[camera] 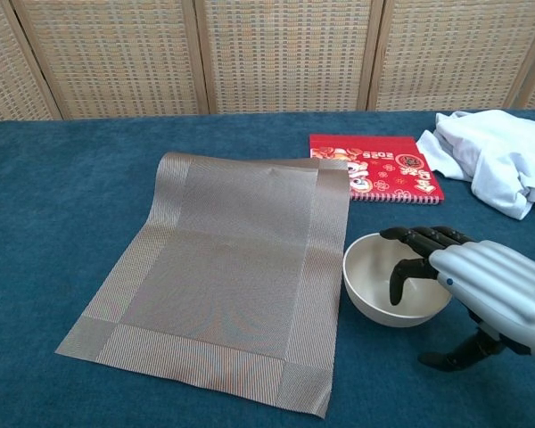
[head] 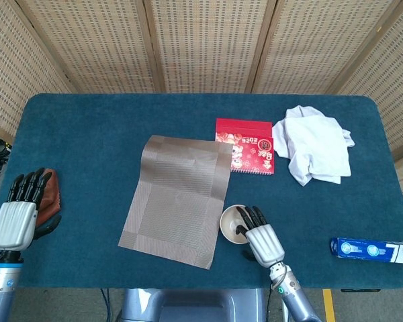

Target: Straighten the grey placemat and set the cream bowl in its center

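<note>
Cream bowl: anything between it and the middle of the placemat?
Nothing visible. The cream bowl sits on the table just off the grey placemat's right edge, with the right hand's fingers hooked over its rim. The mat's surface is bare; the red booklet lies behind, off the path.

Right hand [camera: 481, 290]: ribbed silver-grey shell over the back, segmented black fingers [camera: 416, 239], black thumb below. Wrist beneath it, seen in the head view: narrow silver-grey cuff with a small green light, joined to a blue-grey forearm. Left hand [head: 17, 220]: same ribbed silver shell, black fingers [head: 27, 186] and black thumb, mounted on a silver collar above a blue-grey forearm segment.
</note>
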You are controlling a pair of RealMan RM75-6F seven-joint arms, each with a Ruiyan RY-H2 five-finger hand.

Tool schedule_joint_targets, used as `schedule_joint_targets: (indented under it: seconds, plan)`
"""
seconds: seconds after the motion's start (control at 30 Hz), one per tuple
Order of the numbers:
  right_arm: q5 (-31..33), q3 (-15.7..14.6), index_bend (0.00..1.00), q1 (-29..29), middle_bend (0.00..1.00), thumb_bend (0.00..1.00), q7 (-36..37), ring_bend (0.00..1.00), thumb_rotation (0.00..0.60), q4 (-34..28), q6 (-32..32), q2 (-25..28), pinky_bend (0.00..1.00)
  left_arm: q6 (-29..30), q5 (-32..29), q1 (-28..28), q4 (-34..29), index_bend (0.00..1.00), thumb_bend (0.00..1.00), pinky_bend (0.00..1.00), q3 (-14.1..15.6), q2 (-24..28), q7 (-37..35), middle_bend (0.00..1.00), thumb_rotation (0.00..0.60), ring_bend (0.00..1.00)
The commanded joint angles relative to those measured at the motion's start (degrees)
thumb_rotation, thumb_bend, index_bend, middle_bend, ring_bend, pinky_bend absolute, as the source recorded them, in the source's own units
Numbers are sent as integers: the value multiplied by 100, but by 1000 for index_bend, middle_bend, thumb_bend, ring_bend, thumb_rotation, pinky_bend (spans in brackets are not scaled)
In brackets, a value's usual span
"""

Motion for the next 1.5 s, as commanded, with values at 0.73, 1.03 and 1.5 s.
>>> schedule_joint_targets:
  seconds: [0.73, 1.03, 1.5]
  plan:
    - [436, 596, 642, 342, 201, 558, 92, 0, 600, 149, 4, 83, 104, -343, -335, -141, 193, 1, 238, 0, -135, -175, 125, 0, 600, 0]
    - [742, 1102, 659, 606, 217, 545, 400, 0, 600, 328, -6, 92, 112, -428, -479, -183, 249, 1, 238, 0, -192, -213, 137, 0, 600, 0]
    - [1616, 2144, 666, 1714, 229, 536, 513, 0, 600, 1781, -691, -316, 112, -365, -499, -201, 266, 1, 237, 0, -227, -308, 327, 0, 600, 0]
